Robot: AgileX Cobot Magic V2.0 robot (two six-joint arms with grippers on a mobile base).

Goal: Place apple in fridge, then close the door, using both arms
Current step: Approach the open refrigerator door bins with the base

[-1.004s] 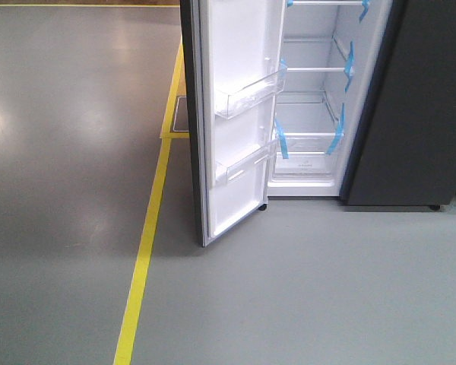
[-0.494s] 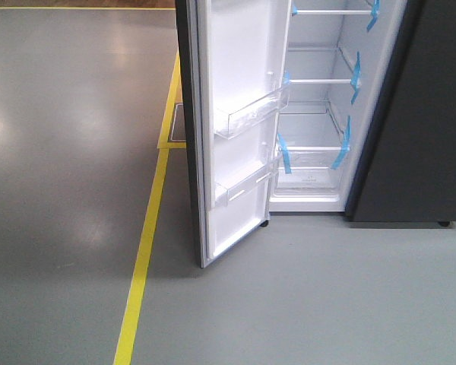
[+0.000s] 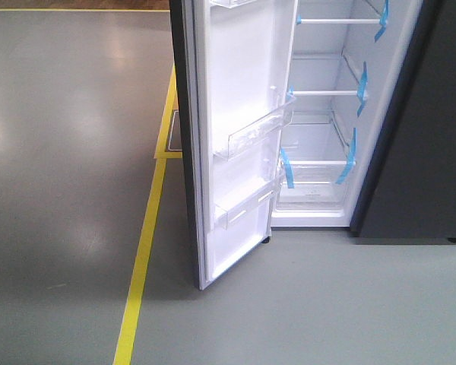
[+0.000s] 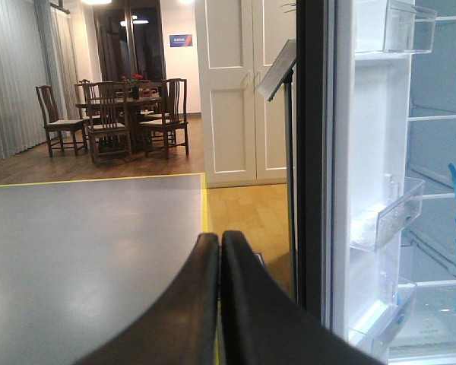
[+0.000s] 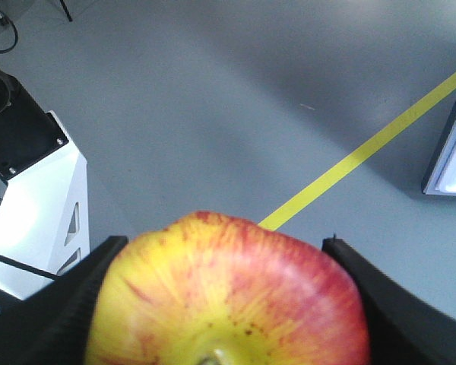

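Observation:
The red and yellow apple (image 5: 228,296) fills the bottom of the right wrist view, gripped between my right gripper's (image 5: 224,258) black fingers (image 5: 76,304), above the grey floor. My left gripper (image 4: 219,239) is shut and empty, its two black fingers pressed together, pointing past the door's dark edge. The fridge (image 3: 323,114) stands open ahead, white inside, with white shelves marked by blue tape (image 3: 286,167). Its door (image 3: 235,137) swings out to the left, white inner side showing clear bins (image 3: 254,129). The door also shows in the left wrist view (image 4: 365,190). No arm shows in the front view.
A yellow floor line (image 3: 140,258) runs left of the door. The dark grey closed half (image 3: 425,129) stands right of the open compartment. My white and black base (image 5: 23,190) sits at left in the right wrist view. A dining table with chairs (image 4: 114,114) and white cabinet doors stand far off.
The front view has moved closer to the fridge: door and shelves appear larger and lower in frame. The door's opening angle looks unchanged.

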